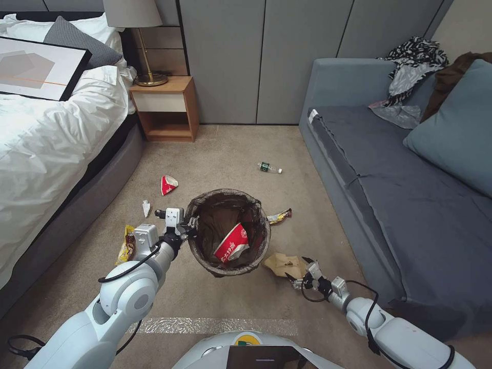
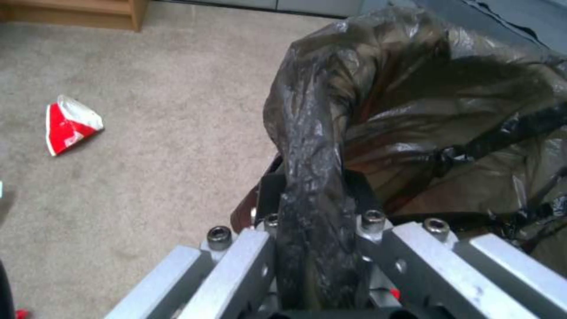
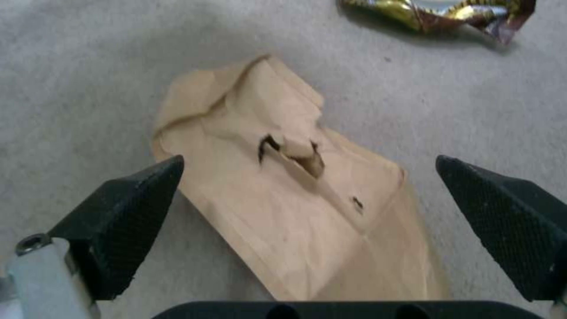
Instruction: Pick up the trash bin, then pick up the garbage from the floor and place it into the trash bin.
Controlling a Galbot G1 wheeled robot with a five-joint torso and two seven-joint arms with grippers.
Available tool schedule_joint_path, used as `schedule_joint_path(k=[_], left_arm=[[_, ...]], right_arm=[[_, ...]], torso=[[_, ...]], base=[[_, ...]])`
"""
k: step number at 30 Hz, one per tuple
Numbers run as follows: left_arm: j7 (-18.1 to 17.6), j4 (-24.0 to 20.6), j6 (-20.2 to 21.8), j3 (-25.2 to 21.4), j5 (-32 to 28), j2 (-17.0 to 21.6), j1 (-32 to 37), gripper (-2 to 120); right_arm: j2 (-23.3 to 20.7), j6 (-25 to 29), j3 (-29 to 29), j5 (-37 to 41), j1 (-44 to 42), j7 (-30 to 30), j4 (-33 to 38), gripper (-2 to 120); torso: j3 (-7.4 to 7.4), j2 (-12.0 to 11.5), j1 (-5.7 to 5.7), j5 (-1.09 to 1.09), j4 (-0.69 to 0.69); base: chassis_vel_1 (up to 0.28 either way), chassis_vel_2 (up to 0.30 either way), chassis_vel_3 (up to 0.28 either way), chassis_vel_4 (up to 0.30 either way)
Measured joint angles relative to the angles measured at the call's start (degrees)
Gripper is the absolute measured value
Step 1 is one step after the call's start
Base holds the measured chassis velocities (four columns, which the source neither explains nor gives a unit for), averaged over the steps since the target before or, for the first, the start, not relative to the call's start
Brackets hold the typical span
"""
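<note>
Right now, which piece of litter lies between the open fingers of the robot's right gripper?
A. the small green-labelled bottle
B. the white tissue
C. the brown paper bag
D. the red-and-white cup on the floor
C: the right wrist view shows the brown paper bag flat on the carpet between the spread fingers of the right gripper, and the head view has that gripper beside the bag.
</note>
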Motion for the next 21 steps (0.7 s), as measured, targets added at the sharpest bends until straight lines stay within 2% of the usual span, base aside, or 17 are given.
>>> schedule_joint_path(k=[21], left_arm=[[0.0, 0.1, -0.2, 0.0, 0.0, -0.1, -0.4, 5]], right_arm=[[2.9, 1.2, -1.1, -0.7, 3.8, -0.2, -8.2, 100]], torso=[[0.00, 0.0, 0.00, 0.00, 0.00]], base=[[0.000, 0.000, 0.000, 0.000]])
